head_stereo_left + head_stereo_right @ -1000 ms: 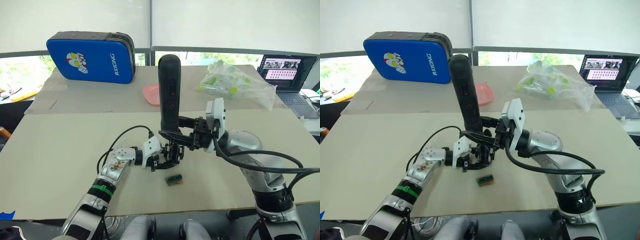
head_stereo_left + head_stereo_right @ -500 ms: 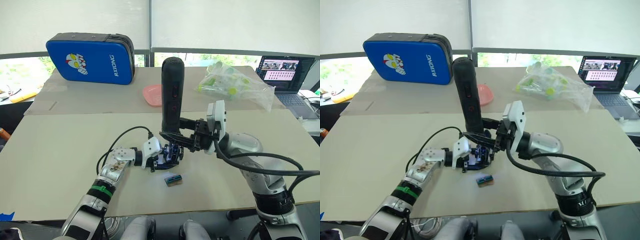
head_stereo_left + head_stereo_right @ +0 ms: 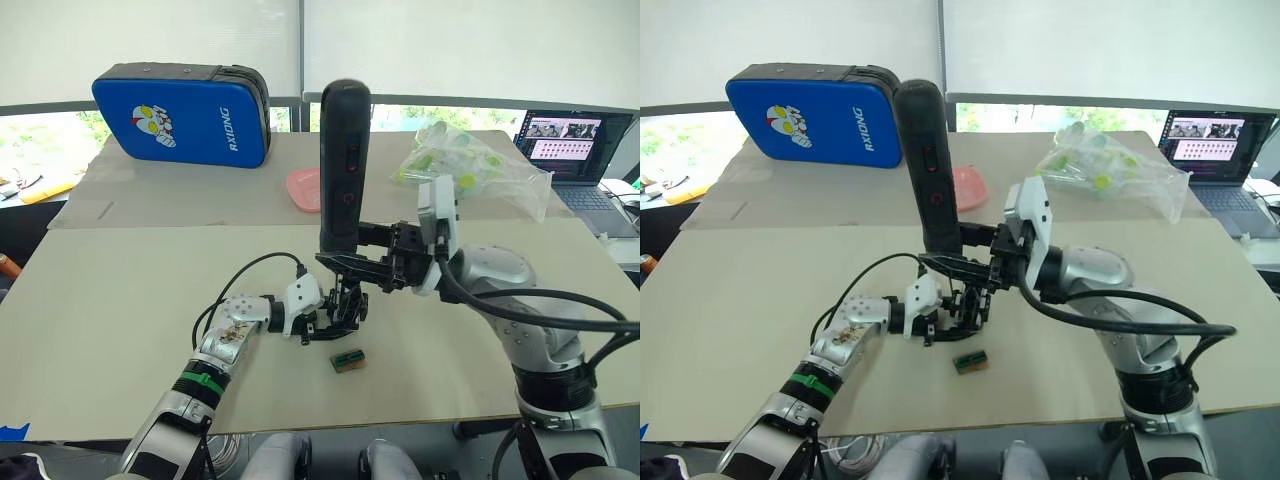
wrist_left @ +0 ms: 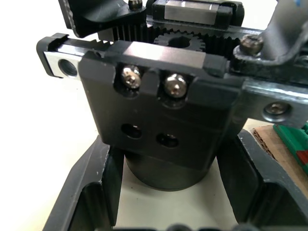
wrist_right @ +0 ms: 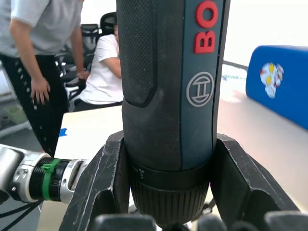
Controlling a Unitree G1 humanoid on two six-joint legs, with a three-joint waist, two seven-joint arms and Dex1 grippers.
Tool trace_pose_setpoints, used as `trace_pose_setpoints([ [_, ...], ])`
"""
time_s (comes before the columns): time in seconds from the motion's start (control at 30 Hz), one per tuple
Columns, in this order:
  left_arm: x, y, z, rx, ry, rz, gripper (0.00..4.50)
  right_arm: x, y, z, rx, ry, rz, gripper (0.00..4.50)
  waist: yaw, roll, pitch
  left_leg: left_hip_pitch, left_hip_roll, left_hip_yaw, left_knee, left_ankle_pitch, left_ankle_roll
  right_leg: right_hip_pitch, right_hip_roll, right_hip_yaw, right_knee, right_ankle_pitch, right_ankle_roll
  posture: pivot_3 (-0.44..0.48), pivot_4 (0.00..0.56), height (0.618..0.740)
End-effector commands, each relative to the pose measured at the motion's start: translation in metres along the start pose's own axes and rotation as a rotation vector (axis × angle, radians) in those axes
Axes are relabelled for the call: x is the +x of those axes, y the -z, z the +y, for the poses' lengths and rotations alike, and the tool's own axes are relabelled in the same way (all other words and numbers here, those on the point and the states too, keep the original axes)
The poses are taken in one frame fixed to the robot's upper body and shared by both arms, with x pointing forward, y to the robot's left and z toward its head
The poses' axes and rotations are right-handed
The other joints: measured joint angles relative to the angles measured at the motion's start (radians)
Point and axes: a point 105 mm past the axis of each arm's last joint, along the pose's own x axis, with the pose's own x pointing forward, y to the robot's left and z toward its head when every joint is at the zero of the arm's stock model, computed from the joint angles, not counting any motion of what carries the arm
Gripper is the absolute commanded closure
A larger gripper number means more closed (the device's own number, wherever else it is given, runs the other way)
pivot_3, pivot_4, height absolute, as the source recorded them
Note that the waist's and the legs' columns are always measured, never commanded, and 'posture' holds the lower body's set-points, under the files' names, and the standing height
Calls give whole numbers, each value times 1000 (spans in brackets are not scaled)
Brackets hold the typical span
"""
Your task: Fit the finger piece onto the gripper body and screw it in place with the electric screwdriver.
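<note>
The electric screwdriver point(image 3: 342, 165) stands nearly upright over the table's middle, its lower end gripped by my right gripper point(image 3: 345, 263), which is shut on it. The right wrist view has the screwdriver's barrel point(image 5: 168, 96) between both fingers point(image 5: 103, 192). Just below its tip sits the gripper body point(image 3: 343, 308), a small black block resting on the table. My left gripper point(image 3: 332, 318) is shut on it from the left. In the left wrist view the gripper body point(image 4: 159, 115) shows two screw heads, two empty holes and a toothed rack. The finger pieces show at its top.
A small green-and-brown block point(image 3: 347, 359) lies just in front of the gripper body. At the back stand a blue case point(image 3: 180, 112), a pink dish point(image 3: 303, 189), a plastic bag of green items point(image 3: 470, 165) and a laptop point(image 3: 575, 140). One person stands and another sits beyond the table's left side.
My right arm has lifted the screwdriver a little and set it more upright. The blue glow seen at its tip half a second ago is gone. The left gripper has stayed put.
</note>
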Motion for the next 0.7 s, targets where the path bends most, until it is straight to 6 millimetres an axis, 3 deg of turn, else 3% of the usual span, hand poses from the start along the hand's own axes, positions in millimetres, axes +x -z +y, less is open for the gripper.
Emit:
trace_pose_setpoints([
  [0.03, -3, 11, -3, -12, 0, 40, 2212, -2, -28, 8, -85, -40, -78, 2597, 0, 0, 0, 0, 0, 0, 0, 0, 0, 0, 0, 0, 0, 0, 0, 0, 150, 740],
  [0.2, -3, 10, 0, -37, -17, 27, 2212, -5, -30, 11, -98, -61, -96, 2597, 0, 0, 0, 0, 0, 0, 0, 0, 0, 0, 0, 0, 0, 0, 0, 0, 150, 740],
  [0.27, -6, 11, 2, -66, -37, 19, 1182, -7, -39, 15, -107, -87, -147, 2597, 0, 0, 0, 0, 0, 0, 0, 0, 0, 0, 0, 0, 0, 0, 0, 0, 150, 740],
  [0.37, -15, 11, 3, -49, -52, 11, 26, -10, -60, 29, -75, -168, -239, 2597, -1, 0, 0, 0, 0, 0, 0, 0, 0, 0, 0, 0, 0, 0, 0, 0, 150, 740],
  [0.53, -53, -1, 2, -32, -68, -74, 26, -17, -82, 38, -32, -172, -264, 2597, -12, 0, 0, 1, 0, 0, -3, 0, 0, -1, 0, 1, 0, 0, 0, 0, 150, 740],
  [0.63, -93, 5, 2, -13, -108, -43, 26, -33, -85, 36, -31, -114, -214, 2597, -13, 1, 1, 0, 0, 0, -4, 0, 0, -1, -1, 1, -1, 0, 0, 0, 150, 740],
  [0.7, -115, -5, 0, 20, -100, -99, 26, -48, -77, 32, -57, -49, -136, 2597, -6, 1, 2, 0, 0, 0, -4, 0, 0, -1, -1, 1, -3, 0, 0, 0, 150, 740],
])
